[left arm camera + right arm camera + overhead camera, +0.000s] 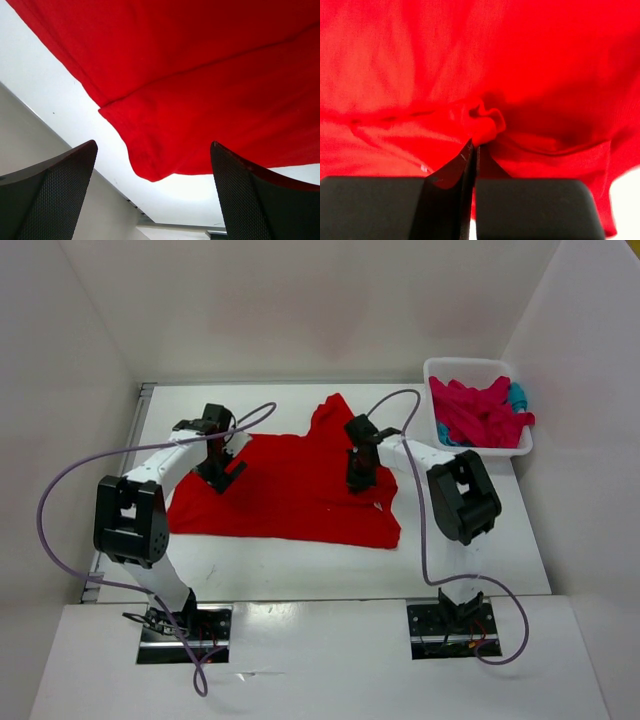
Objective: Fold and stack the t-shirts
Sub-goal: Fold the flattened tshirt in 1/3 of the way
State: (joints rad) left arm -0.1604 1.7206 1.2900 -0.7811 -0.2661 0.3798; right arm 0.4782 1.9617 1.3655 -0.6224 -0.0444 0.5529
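The red shirt lies spread and unfolded on the middle of the table, while the pink shirt and teal shirt sit bunched in the basket at the far right. The right gripper is closed on a pinch of red cloth toward the shirt's right side. The left gripper hangs with fingers wide apart over the shirt's left edge, holding nothing. The task looks barely begun, with all three folds and the stack left to do.
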